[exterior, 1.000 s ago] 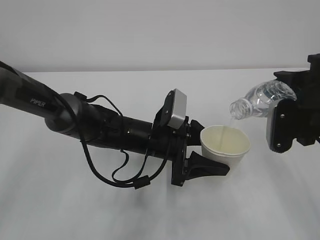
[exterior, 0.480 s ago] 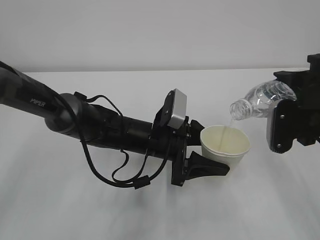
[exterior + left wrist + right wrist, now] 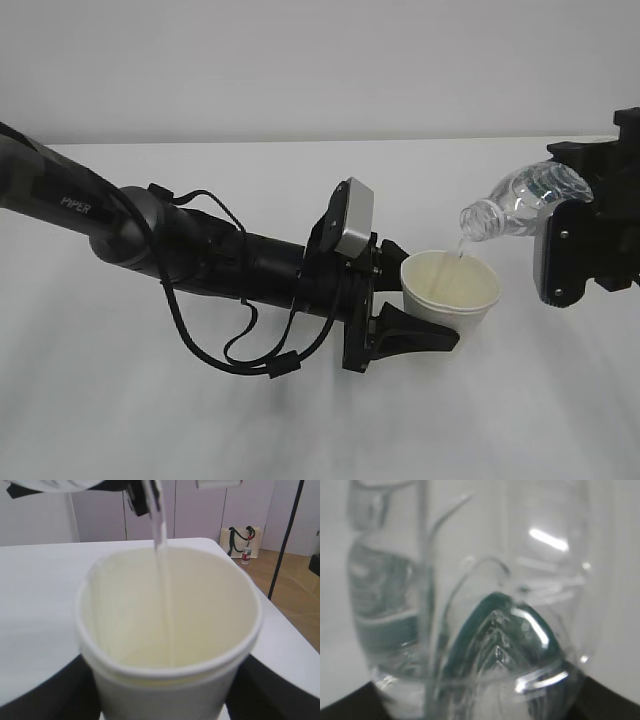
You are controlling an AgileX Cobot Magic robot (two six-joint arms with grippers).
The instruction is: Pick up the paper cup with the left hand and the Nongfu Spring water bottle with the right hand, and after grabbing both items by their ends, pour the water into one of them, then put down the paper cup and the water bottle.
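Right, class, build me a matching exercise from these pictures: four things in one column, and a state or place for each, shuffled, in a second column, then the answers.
Things
1. paper cup
2. water bottle
3. water
4. table

States
A. falling in a thin stream
B. white, below both arms
C. tipped, open neck pointing down over the cup
D. upright, held in the left gripper

Pairs: 1-D, 2-C, 3-A, 4-B

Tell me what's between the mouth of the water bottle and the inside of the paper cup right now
A thin stream of water runs from the bottle mouth down into the paper cup, clearest in the left wrist view; otherwise only open air.
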